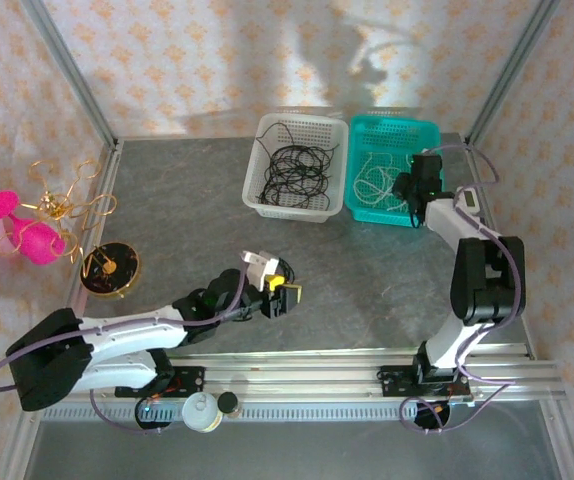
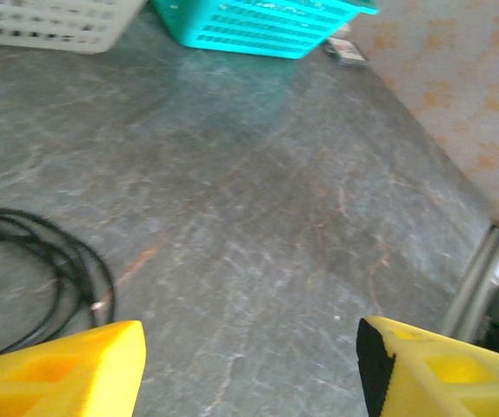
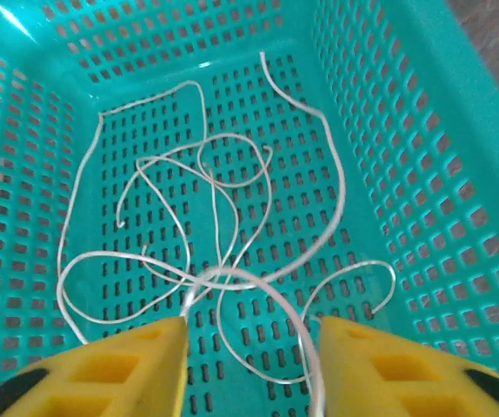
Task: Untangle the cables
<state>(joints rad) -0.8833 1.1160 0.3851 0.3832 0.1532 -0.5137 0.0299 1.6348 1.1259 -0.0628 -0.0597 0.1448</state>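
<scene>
So, counter [image 1: 187, 200]: grey and stone-patterned, carrying two baskets at its far edge.
White basket [image 1: 251, 200]: middle of the far edge, touching the teal one.
Teal basket [image 1: 435, 130]: toward the far right corner.
Left claw [image 2: 249, 347]: low over the counter toward the near edge, spread wide, holding nothing.
Right claw [image 3: 249, 347]: inside the teal basket, pads parted, gripping nothing; one white strand lies between them.
Black cables [image 1: 292, 170]: loose loops in the white basket.
White cables [image 3: 232, 272]: loose crossing loops on the teal basket's floor.
Loose black cable [image 2: 80, 261]: coiled on bare counter, just beside the left claw.
</scene>
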